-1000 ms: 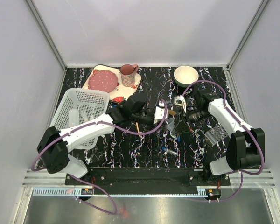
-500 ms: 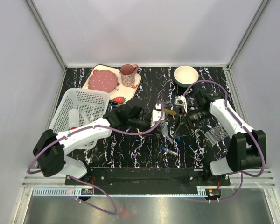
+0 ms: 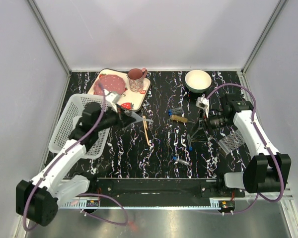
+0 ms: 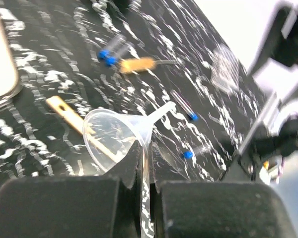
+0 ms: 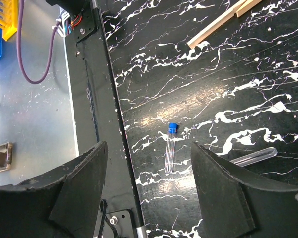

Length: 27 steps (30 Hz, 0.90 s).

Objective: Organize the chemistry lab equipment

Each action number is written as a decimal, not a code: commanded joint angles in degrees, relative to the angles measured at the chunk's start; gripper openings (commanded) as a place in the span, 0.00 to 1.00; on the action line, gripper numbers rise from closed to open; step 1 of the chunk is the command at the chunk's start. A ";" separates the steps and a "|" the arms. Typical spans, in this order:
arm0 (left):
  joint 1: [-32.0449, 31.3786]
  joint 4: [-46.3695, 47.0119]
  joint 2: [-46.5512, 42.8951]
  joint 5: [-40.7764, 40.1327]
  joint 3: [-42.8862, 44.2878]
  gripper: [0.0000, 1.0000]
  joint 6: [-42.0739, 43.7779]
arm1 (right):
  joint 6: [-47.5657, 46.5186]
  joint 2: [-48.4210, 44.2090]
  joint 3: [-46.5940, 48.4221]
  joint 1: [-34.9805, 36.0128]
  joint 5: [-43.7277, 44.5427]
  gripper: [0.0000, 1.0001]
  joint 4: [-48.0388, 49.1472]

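My left gripper (image 3: pixel 125 119) is shut on the rim of the clear funnel (image 3: pixel 135 118), holding it above the table beside the white basket (image 3: pixel 69 130). In the left wrist view the jaws (image 4: pixel 145 148) pinch the funnel (image 4: pixel 114 135) wall, spout pointing away. My right gripper (image 3: pixel 197 131) stands open and empty over the table's right half. Between its fingers (image 5: pixel 149 146) a blue-capped test tube (image 5: pixel 170 148) lies flat below. More tubes (image 3: pixel 175 110) (image 3: pixel 188 142) (image 3: pixel 180 160), a brush (image 3: pixel 179 118) and a wooden stick (image 3: pixel 146 130) lie mid-table. The clear tube rack (image 3: pixel 230 142) lies at the right.
The strawberry-print tray (image 3: pixel 139 99) with pink plate (image 3: pixel 109 85) and cup (image 3: pixel 135 79) sits at the back left. A white bowl (image 3: pixel 197 80) stands at the back right. The black base rail (image 5: pixel 97 99) runs along the near table edge.
The right gripper opened and drew back to the right. The left gripper shut on the funnel and carried it left, from mid-table to beside the basket.
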 commanded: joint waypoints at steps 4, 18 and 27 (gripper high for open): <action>21.24 3.43 -4.28 -3.70 -2.65 0.00 -19.91 | 0.82 -0.89 -0.65 -0.28 0.37 0.73 1.62; 33.65 -14.95 -5.60 -28.60 0.43 0.00 -30.91 | 1.61 -0.45 -0.82 -0.46 1.08 0.74 2.33; 35.23 -15.56 -4.99 -29.04 -0.19 0.04 -30.47 | 1.87 -0.01 -0.74 -0.81 0.99 0.74 2.24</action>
